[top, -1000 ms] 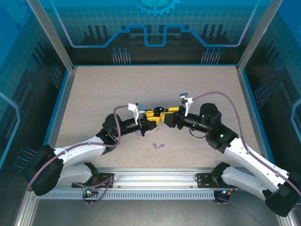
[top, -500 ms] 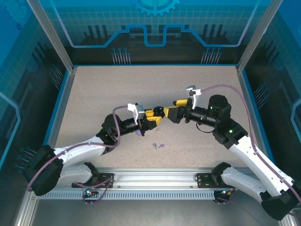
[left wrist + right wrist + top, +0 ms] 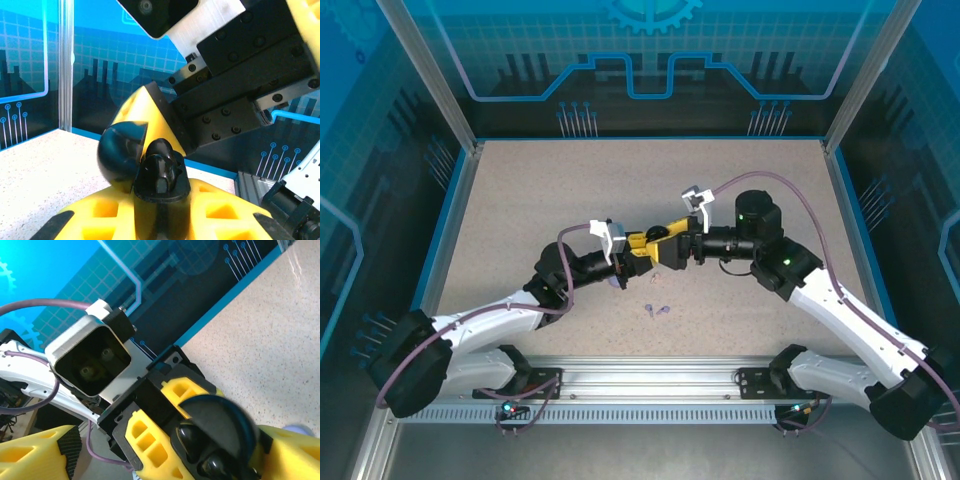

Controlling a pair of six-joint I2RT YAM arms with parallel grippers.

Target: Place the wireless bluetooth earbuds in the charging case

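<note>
We see the right gripper point(image 3: 672, 245), jaws spread, swung back beside the left gripper point(image 3: 645, 245), which clamps the open round black charging case point(image 3: 215, 417). Glossy black earbuds point(image 3: 194, 437) sit inside; purple earbuds point(image 3: 657, 310) lie on the tabletop point(image 3: 520, 200).

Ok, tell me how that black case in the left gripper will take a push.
The black case looks glossy and rounded, so it would probably slip or twist in the left gripper. Its raised lid likely swings shut easily. Small hard shell: probably light, stiff.

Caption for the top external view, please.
Left claw grips the round black charging case mid-table, right claw open beside it; two small purple earbuds lie loose nearby.
</note>
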